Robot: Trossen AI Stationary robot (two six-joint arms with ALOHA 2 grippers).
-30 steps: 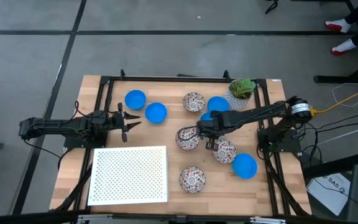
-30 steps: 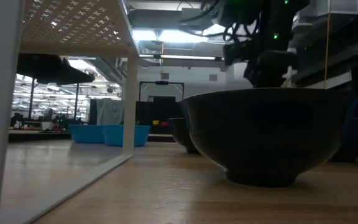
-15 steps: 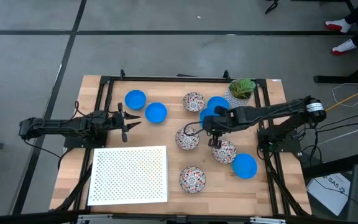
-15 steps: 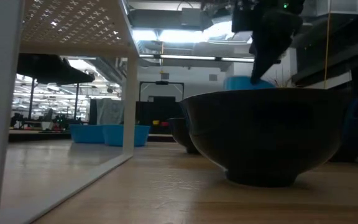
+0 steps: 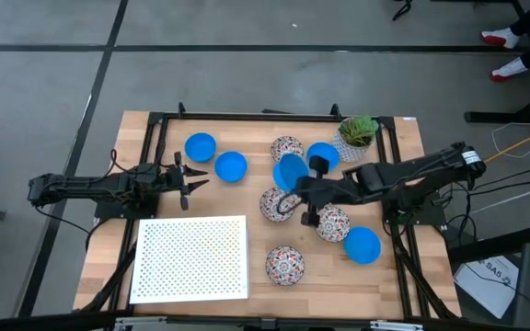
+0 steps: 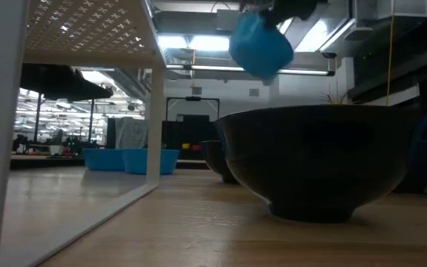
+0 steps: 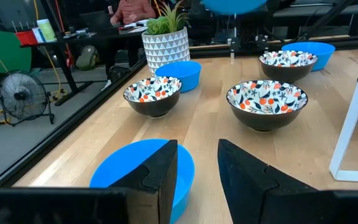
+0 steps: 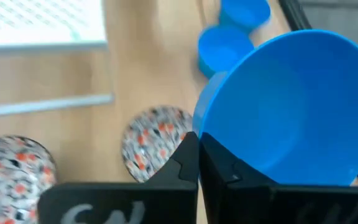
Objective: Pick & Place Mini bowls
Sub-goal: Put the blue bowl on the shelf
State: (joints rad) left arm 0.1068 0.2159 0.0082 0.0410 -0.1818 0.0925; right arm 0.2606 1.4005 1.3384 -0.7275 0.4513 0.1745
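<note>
Carrying 1 blue bowl (image 5: 290, 171) in my right gripper (image 5: 299, 187).
Fingers pinch its rim; next comes a set-down, probably on the white rack (image 5: 191, 258). My left gripper (image 5: 194, 177) waits, slightly parted, empty.

The wooden table (image 5: 256, 129) stood on a grey floor (image 5: 53, 83) marked with dark lines (image 5: 109, 51). At the floor's far corner, red-and-white shoes (image 5: 500, 39) of a person were visible. Cables, one of them yellow (image 5: 523, 142), lay beside the table. Beyond the table, the room held a floor fan (image 7: 18, 99), a green chair (image 7: 2, 59) and a cluttered desk (image 7: 98, 31). Ceiling light strips (image 6: 199, 43) lit the hall.
</note>
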